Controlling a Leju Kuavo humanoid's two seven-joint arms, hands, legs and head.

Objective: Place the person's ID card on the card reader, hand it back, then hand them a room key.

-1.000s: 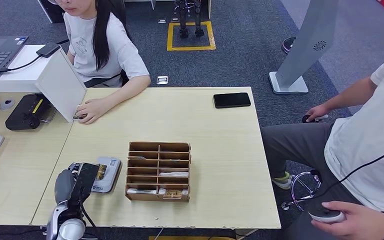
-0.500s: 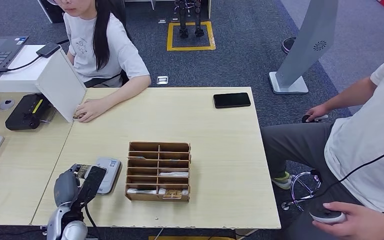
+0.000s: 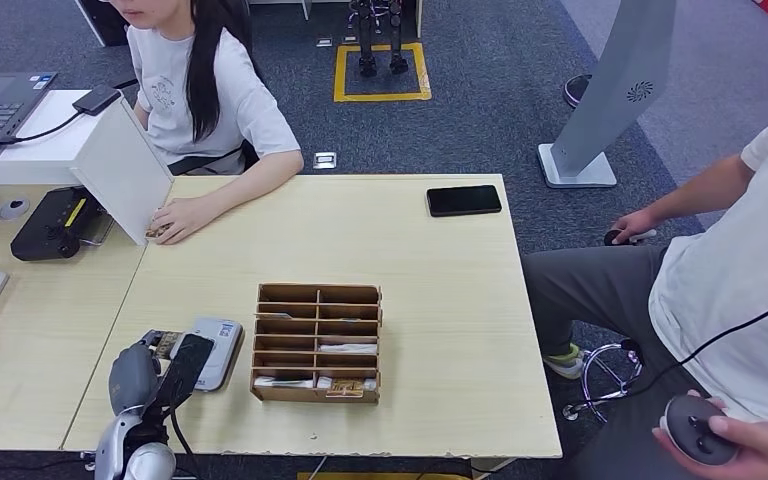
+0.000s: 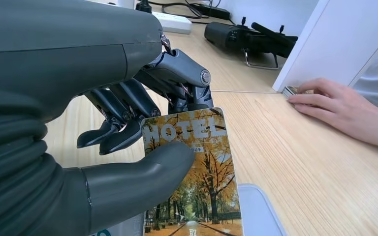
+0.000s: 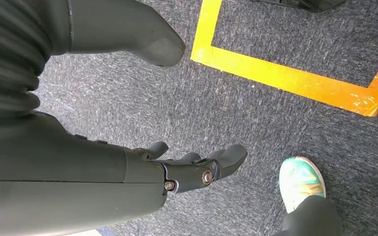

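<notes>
the left hand pinches a thin, stiff, light card by its end, likely slippery, while the right hand hangs empty, fingers apart

Left robot hand thumb and fingers pinching a card, right robot hand hanging, fingers loosely apart

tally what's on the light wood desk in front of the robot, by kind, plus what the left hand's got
Cards: several, one hotel card pinched in the left hand
Card reader: 1
Wooden compartment box: 1
Black phone: 1
Total: more than 4
</notes>
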